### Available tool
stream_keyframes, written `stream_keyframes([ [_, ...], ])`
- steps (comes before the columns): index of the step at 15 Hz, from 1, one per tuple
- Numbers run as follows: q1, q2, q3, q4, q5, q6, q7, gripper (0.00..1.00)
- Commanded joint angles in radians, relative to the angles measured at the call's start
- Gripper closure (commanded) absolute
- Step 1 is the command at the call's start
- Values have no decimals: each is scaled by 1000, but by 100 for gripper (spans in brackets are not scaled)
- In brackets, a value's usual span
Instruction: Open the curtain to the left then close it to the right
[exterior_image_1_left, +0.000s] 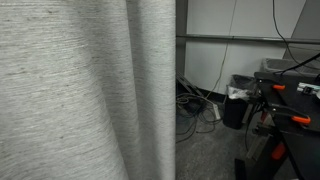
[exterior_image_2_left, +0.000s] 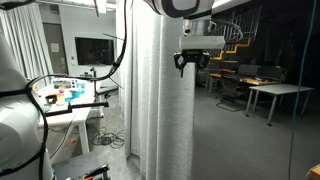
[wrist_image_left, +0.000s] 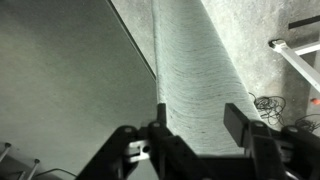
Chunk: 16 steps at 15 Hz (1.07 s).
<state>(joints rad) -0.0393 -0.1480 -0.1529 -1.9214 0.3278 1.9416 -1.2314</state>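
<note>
The curtain (exterior_image_1_left: 80, 90) is a big light grey woven drape that fills the left half of an exterior view. It hangs as a bunched column (exterior_image_2_left: 155, 110) in the other exterior scene. My gripper (exterior_image_2_left: 191, 62) is at the curtain's right edge, about a third of the way down, with its fingers apart. In the wrist view the gripper (wrist_image_left: 200, 122) is open, and a fold of the curtain (wrist_image_left: 190, 70) lies between the two fingers. The fingers do not pinch the fabric.
A white table (exterior_image_2_left: 65, 92) with coloured items and a wall screen (exterior_image_2_left: 95, 48) stand beside the curtain. Desks (exterior_image_2_left: 275, 92) stand further off. Cables (exterior_image_1_left: 190, 105), a bin (exterior_image_1_left: 235, 105) and a black rig with orange clamps (exterior_image_1_left: 285, 105) lie past the curtain's edge.
</note>
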Motion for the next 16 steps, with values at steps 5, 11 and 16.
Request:
stream_keyframes([
  [5,6,-31,-8,-56,197,52,-115,0],
  [11,3,-31,-6,-80,363,89,-237,25],
  [16,-5,-32,-1,-86,359,84,-254,61],
])
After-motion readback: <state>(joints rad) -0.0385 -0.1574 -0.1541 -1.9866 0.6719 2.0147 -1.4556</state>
